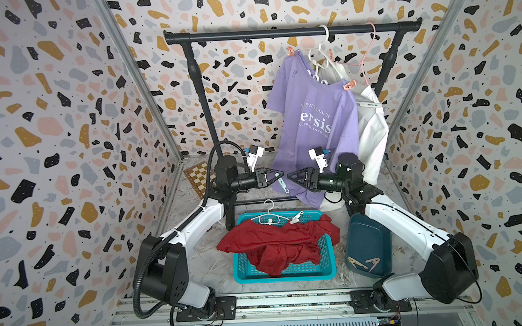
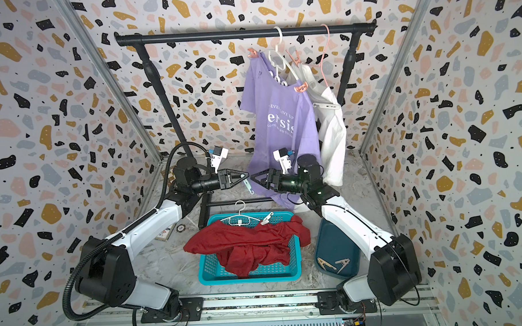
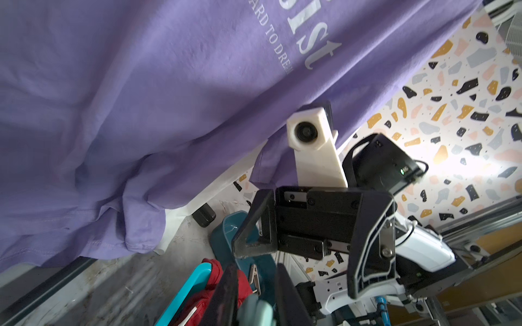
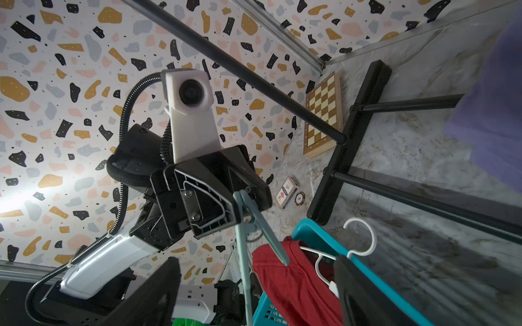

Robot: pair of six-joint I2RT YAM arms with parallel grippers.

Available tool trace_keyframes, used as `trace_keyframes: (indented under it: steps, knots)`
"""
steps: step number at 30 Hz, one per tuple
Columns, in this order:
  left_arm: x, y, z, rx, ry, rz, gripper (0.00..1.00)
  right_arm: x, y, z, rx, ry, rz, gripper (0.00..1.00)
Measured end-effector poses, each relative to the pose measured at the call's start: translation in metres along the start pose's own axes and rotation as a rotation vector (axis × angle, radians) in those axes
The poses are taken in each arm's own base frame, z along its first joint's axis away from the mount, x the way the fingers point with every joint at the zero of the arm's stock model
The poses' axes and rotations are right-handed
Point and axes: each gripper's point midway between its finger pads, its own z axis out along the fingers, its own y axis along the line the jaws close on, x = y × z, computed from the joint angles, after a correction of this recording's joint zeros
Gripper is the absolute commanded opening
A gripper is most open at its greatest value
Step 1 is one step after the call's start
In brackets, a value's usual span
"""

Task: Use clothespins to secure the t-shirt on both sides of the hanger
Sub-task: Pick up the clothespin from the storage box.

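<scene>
Clothespin (image 4: 267, 232) is pale mint, slim, pinched in left gripper (image 1: 278, 176).

Top views: bright, diffuse light, strongest toward 12 o'clock. Wrist views: wall (image 3: 440, 169) glare, blurred foreground, bowed edges.

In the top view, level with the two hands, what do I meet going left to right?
chessboard → left hand, gripping a mint clothespin → right hand, open → white garment. The purple t-shirt overlaps the hands, so it is left out.
</scene>
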Motion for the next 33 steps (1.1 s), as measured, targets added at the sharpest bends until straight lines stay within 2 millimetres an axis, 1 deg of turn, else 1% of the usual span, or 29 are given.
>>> trace_keyframes:
  steps: [6, 10, 16, 22, 25, 33]
  knots:
    - [-0.016, 0.002, 0.003, 0.005, -0.072, -0.084, 0.22, 0.004, -0.006, 0.003, 0.033, -0.089, 0.003, 0.85]
    - [-0.021, 0.003, 0.002, 0.008, -0.11, -0.119, 0.22, 0.005, -0.009, 0.002, 0.035, -0.151, 0.016, 0.83]
    - [-0.022, 0.006, 0.002, 0.004, -0.137, -0.151, 0.23, -0.005, 0.005, 0.0, -0.013, -0.235, 0.009, 0.81]
    - [-0.022, 0.002, 0.004, 0.019, -0.153, -0.168, 0.23, -0.011, 0.02, 0.0, -0.064, -0.275, 0.007, 0.79]
    - [-0.022, -0.001, 0.005, 0.036, -0.158, -0.176, 0.24, -0.012, 0.02, 0.003, -0.075, -0.28, 0.014, 0.76]
    - [-0.023, -0.006, 0.007, 0.065, -0.171, -0.196, 0.24, -0.008, 0.01, 0.013, -0.065, -0.269, 0.045, 0.68]
